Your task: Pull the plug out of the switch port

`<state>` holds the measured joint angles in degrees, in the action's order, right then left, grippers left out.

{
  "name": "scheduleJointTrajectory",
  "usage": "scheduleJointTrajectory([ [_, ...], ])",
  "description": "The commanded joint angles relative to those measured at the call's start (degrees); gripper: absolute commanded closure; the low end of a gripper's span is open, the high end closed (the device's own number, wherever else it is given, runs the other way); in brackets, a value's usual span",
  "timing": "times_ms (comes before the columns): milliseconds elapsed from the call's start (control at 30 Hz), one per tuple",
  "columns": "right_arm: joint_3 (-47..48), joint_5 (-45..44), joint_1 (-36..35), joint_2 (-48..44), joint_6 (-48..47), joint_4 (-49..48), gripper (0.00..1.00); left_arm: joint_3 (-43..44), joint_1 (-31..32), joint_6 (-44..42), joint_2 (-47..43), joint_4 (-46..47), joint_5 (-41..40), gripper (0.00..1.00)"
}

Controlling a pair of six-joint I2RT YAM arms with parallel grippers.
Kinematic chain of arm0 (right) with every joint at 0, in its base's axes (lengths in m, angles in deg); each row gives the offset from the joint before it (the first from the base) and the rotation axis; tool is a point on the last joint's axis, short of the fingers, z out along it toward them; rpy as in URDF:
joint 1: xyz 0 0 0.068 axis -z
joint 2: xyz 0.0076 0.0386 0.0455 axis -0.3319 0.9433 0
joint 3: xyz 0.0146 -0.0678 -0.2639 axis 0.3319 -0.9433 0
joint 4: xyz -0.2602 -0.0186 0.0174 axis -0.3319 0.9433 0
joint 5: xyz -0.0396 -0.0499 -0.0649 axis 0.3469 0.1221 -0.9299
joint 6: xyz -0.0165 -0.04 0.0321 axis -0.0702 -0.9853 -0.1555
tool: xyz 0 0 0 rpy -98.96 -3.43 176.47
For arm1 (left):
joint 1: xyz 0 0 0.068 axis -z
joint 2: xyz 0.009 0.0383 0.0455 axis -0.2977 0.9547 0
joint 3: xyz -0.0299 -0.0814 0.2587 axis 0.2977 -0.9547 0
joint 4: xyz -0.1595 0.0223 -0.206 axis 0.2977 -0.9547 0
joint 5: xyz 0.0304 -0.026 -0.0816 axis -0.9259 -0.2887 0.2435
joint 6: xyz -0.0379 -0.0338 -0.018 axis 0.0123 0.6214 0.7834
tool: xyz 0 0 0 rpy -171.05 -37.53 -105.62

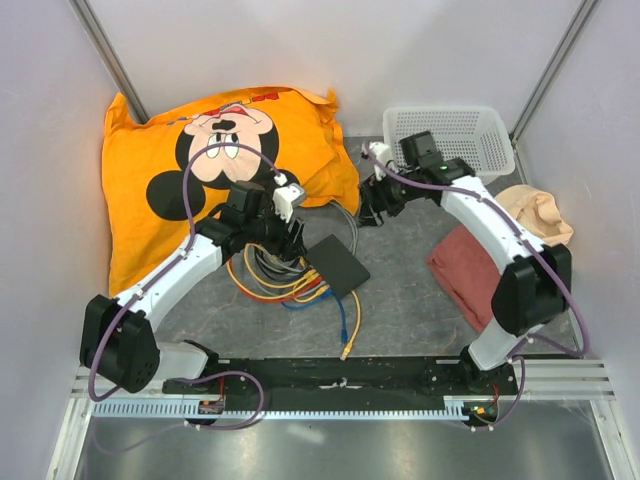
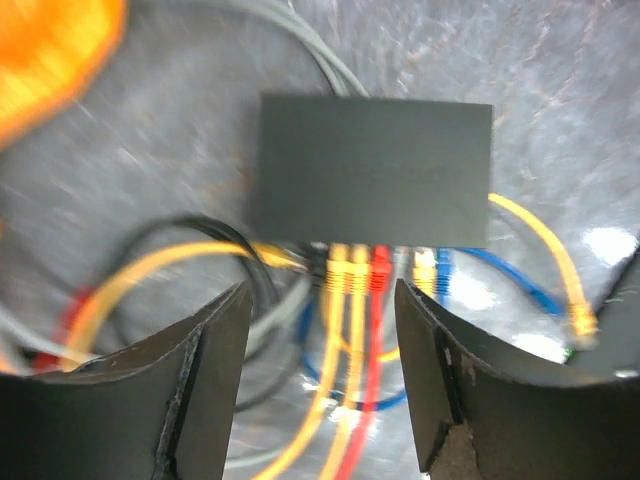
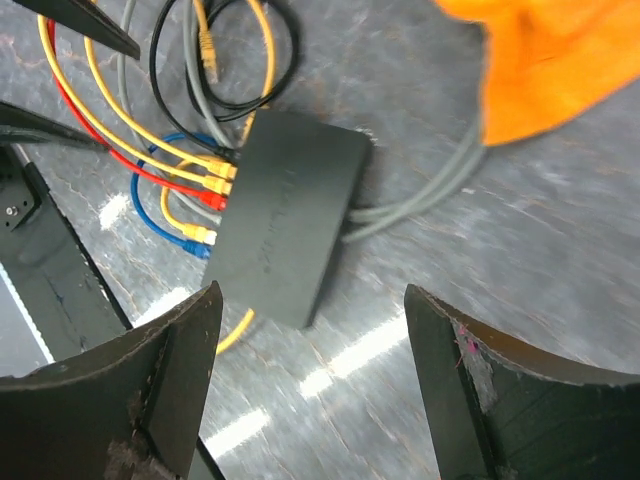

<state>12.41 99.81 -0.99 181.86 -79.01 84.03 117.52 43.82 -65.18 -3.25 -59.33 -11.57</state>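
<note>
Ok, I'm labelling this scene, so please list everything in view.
switch: one, black, centre between both arms
plugged cables: about five, yellow, red, blue, along one switch edge
grey cables: at least two, leaving its opposite edge
loose cable end: one, yellow, near the arms' bases
cushion: one, orange with cartoon mouse, back left
basket: one, white mesh, back right
red cloth: one, right side
beige cloth: one, right, behind it
table: one, grey, under everything
left gripper: open, over the plugged cables
right gripper: open, past the switch's far edge
</note>
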Motion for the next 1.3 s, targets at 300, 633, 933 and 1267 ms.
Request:
scheduleJointTrajectory([
  [300, -6.1, -6.3, -8.2, 9.2, 0.4, -5.4, 0.28, 0.6, -8.2, 14.3, 8.2, 0.2, 11.0, 0.25],
  [633, -5.6, -7.9, -9.9, 11.6, -5.4, -2.5, 0.45, 3.0, -8.6, 11.8, 13.5, 0.9, 10.7, 0.27],
  [933, -6.8, -8.6, -13.9, 13.7, -10.2, 1.9, 0.76, 2.8, -9.9, 15.7, 15.6, 2.9, 18.2, 0.38],
  [1267, -5.5, -10.1, -13.9, 15.5, -18.5, 1.7, 0.75, 3.8, -10.0, 6.3, 17.9, -1.9, 18.1, 0.41],
])
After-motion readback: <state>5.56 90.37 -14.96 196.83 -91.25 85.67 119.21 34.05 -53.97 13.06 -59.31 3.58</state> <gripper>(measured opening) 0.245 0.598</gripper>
